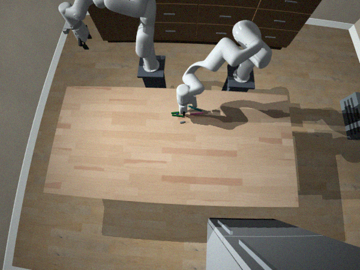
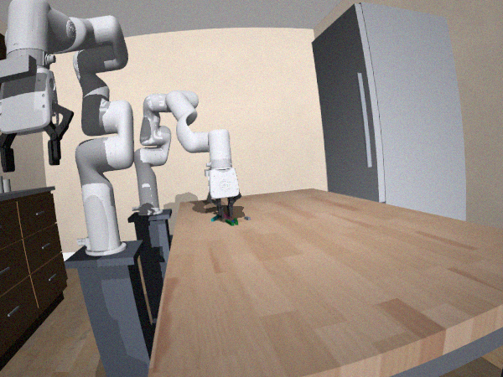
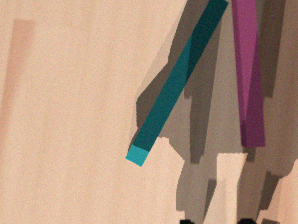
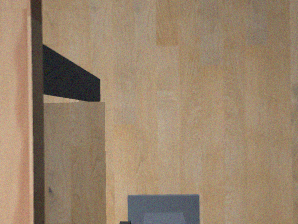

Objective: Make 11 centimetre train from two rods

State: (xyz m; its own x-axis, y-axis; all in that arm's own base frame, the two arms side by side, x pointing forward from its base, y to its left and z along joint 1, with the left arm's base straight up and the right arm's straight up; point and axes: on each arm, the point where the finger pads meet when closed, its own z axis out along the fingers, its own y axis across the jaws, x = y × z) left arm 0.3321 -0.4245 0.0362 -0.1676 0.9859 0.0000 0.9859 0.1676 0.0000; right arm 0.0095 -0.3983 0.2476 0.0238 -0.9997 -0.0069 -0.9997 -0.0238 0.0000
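A pink rod and a turquoise rod lie flat on the table, at an angle to each other and apart. Two green rods lie near the left gripper's fingers; the front one is clearest. A short grey rod lies in front. My left gripper is low at the green rods' ends, fingers partly open, nothing seen held. What lies under the fingers is hidden. My right gripper is open, away from the table.
The wooden table has its rods near the edge facing the arm bases. A fridge stands beyond the opposite edge. Drawers stand behind the arms. The left arm casts shadows over the pink and turquoise rods.
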